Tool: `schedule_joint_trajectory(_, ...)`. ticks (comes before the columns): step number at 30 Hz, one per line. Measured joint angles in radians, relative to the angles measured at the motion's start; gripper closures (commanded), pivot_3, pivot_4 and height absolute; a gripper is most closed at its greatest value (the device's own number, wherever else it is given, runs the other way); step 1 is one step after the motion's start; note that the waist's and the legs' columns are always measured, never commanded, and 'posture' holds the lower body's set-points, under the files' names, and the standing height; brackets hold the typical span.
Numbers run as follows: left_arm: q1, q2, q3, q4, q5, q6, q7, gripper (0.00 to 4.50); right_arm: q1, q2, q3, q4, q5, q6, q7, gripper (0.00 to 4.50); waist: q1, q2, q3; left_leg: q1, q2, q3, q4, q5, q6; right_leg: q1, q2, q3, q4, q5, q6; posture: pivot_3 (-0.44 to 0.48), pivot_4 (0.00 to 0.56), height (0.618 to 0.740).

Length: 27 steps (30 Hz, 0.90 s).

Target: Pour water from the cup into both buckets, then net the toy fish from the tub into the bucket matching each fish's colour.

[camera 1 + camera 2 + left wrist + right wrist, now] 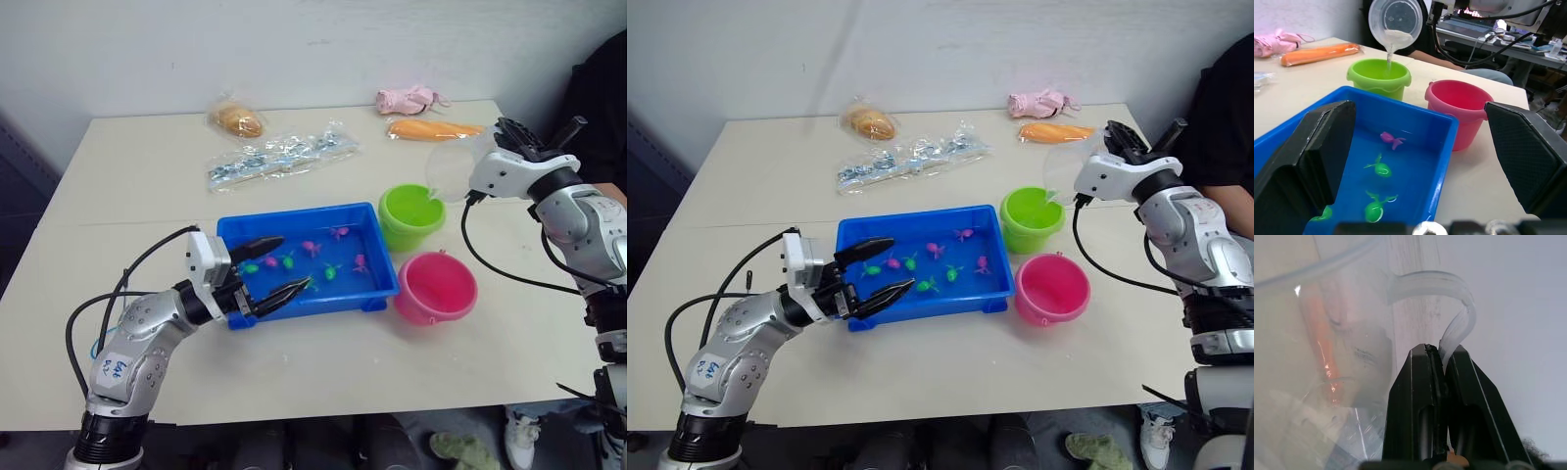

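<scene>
Handwriting in blue ink marks a white sticker [116, 369] on the left forearm, too small to read. Just ahead, the left gripper [277, 266] hovers at the near left corner of the blue tub [377, 292], its fingers [1317, 152] spread wide with nothing between them. The tub sits mid-bench [147, 186] with water in it, and small green and pink toy fish [312, 248] are scattered across its floor. Touching the tub's right end is the pink bucket [435, 286], and just behind that, at the tub's far right corner, stands the lime green bucket [411, 216]. Above the green bucket the right gripper [1443, 352] has its fingers clenched on the thin handle of the clear cup [453, 168], which is tipped over with its lip down, a thin stream of water falling into the green bucket. Farther back lie clear packets with blue print, a wrapped bread roll [238, 120], a wrapped orange stick [433, 129] and a folded pink umbrella near the bench's far edge.
</scene>
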Motion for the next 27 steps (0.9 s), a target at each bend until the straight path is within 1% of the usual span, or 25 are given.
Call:
schedule_joint_trajectory(7, -0.011, -0.007, 0.002, 0.0, 0.005, -0.015, 0.015, 0.0, -0.045, 0.0, 0.039, 0.058, -0.069, -0.031, -0.047, 4.43, -0.008, 0.0, 0.0, 0.0, 0.0, 0.0, 0.0, 0.0, 0.0, 0.0, 0.0, 0.0, 0.0, 0.0, 0.0, 0.0, 0.15, 0.74)
schedule_joint_trajectory(13, -0.013, -0.016, 0.001, 0.0, 0.017, -0.026, 0.022, 0.0, -0.048, 0.0, 0.05, 0.076, -0.114, -0.056, -0.085, 4.43, -0.007, 0.0, 0.0, 0.0, 0.0, 0.0, 0.0, 0.0, 0.0, 0.0, 0.0, 0.0, 0.0, 0.0, 0.0, 0.0, 0.15, 0.74)
schedule_joint_trajectory(17, -0.013, -0.019, 0.001, 0.001, 0.021, -0.035, 0.021, 0.0, -0.05, 0.0, 0.053, 0.08, -0.14, -0.093, -0.128, 4.43, -0.008, 0.0, 0.0, 0.0, 0.0, 0.0, 0.0, 0.0, 0.0, 0.0, 0.0, 0.0, 0.0, 0.0, 0.0, 0.0, 0.15, 0.74)
schedule_joint_trajectory(27, -0.013, -0.028, -0.004, 0.006, 0.03, -0.047, 0.021, 0.0, -0.086, 0.0, 0.096, 0.155, -0.204, -0.141, -0.234, 4.43, -0.008, 0.0, 0.0, 0.0, 0.0, 0.0, 0.0, 0.0, 0.0, 0.0, 0.0, 0.0, 0.0, 0.0, 0.0, 0.0, 0.15, 0.74)
